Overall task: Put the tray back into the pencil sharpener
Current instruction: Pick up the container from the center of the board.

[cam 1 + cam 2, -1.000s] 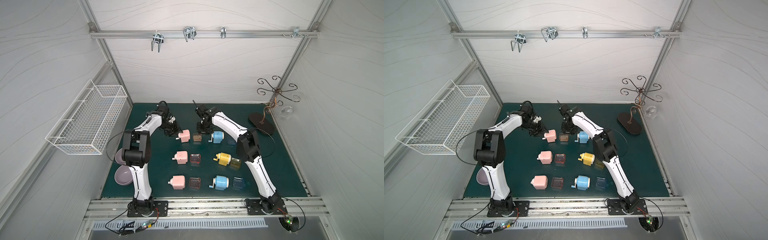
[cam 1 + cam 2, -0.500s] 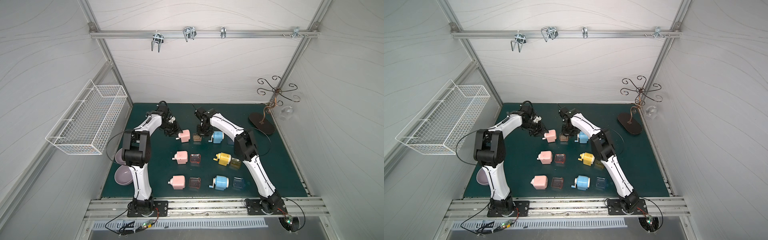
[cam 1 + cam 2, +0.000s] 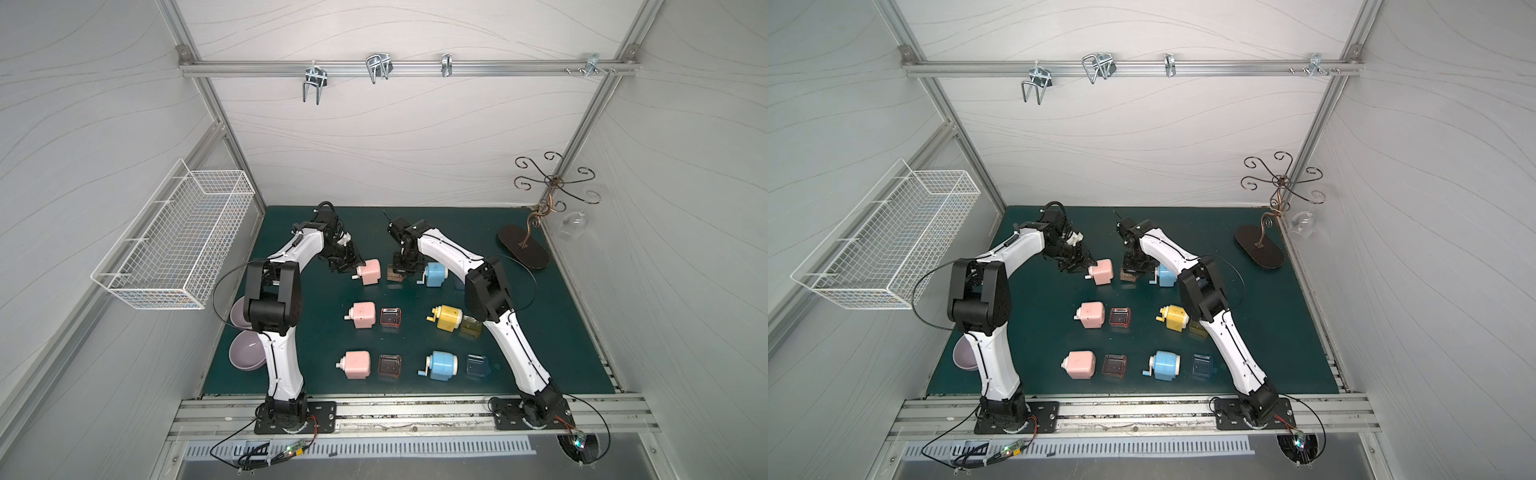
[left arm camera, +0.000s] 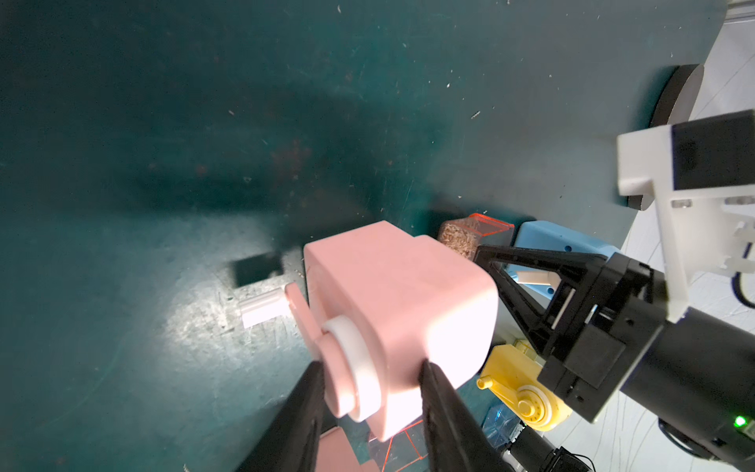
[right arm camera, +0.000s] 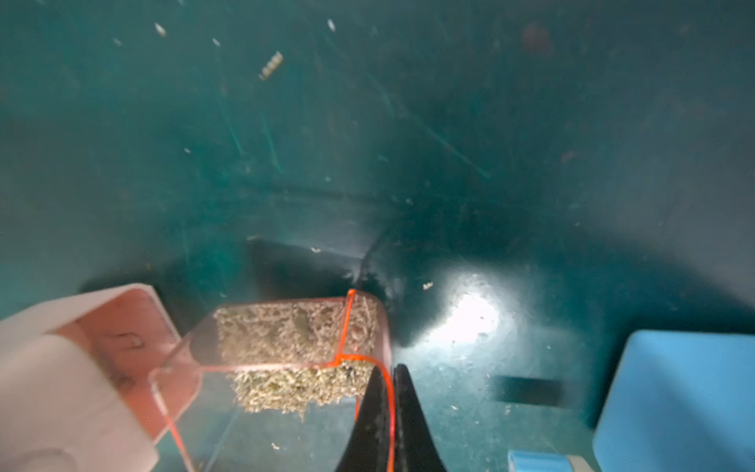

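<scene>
The pink pencil sharpener [image 3: 370, 271] [image 3: 1102, 271] stands in the back row of the green mat. My left gripper [image 4: 372, 367] is shut on its crank end, one finger on each side of the body [image 4: 400, 310]. Just beside its open side [image 5: 122, 339] stands the clear, orange-edged tray [image 5: 294, 351] [image 3: 397, 274] [image 3: 1128, 275], packed with brown shavings. My right gripper [image 5: 390, 370] comes down from above and is shut on the tray's side wall, which shows as an orange line between the two fingers.
A blue sharpener [image 3: 434, 274] stands close on the tray's other side. Further sharpeners and loose trays fill the middle and front rows, such as a pink one [image 3: 363, 314] and a yellow one [image 3: 446, 316]. Purple bowls [image 3: 245, 353] lie at the left, a glass stand [image 3: 523, 247] at the back right.
My right gripper has come down and closed on the tray's wall. The left gripper has kept its hold on the pink sharpener without moving.
</scene>
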Controlling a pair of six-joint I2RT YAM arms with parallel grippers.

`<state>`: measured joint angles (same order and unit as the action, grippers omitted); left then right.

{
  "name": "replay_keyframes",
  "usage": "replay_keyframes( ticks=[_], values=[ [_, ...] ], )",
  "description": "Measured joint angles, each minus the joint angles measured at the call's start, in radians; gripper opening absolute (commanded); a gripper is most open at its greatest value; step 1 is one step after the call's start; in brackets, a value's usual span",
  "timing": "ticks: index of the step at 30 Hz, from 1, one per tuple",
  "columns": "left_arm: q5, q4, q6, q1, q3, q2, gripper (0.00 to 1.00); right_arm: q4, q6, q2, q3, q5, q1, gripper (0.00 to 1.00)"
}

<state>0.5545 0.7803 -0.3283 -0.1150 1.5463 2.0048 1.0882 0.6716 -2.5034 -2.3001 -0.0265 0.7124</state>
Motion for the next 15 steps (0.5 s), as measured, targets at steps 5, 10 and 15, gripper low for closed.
replay_keyframes(
  ticks=[5, 10, 15],
  values=[
    [0.000, 0.000, 0.002, -0.006, 0.000, 0.000, 0.42, 0.016, -0.011, -0.008, -0.061, -0.021, 0.015, 0.04],
    [0.000, 0.000, 0.003, -0.009, 0.000, 0.000, 0.42, 0.036, -0.016, -0.024, -0.105, -0.035, 0.028, 0.04],
    [0.000, 0.000, 0.003, -0.011, 0.000, 0.000, 0.42, 0.055, -0.017, -0.040, -0.109, -0.045, 0.029, 0.04]
  ],
)
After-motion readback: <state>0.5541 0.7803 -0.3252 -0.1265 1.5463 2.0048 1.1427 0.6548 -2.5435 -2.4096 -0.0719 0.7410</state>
